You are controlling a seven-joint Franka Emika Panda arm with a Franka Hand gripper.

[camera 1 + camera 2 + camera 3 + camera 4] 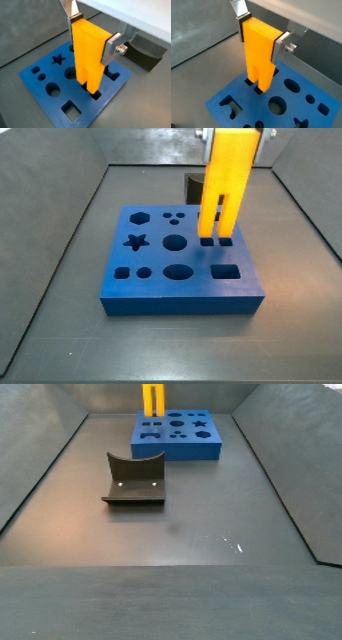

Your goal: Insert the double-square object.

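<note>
The double-square object (pixel 90 52) is a tall bright yellow block with two square prongs pointing down. My gripper (pixel 93 35) is shut on its upper body, with a silver finger (pixel 111 46) flat on each side, as both wrist views show (pixel 262 35). It hangs upright over the blue board (pixel 40 102), which has several shaped holes. The prong tips (pixel 214 233) are still in the air above the pair of square holes (pixel 217 244) near the board's edge; they have not entered. The block also shows in a side view (pixel 154 399).
A dark grey curved block (pixel 134 479) stands on the floor apart from the blue board (pixel 177 444), and shows behind it in a side view (pixel 195 180). Sloping grey walls (pixel 40 479) bound the floor on both sides.
</note>
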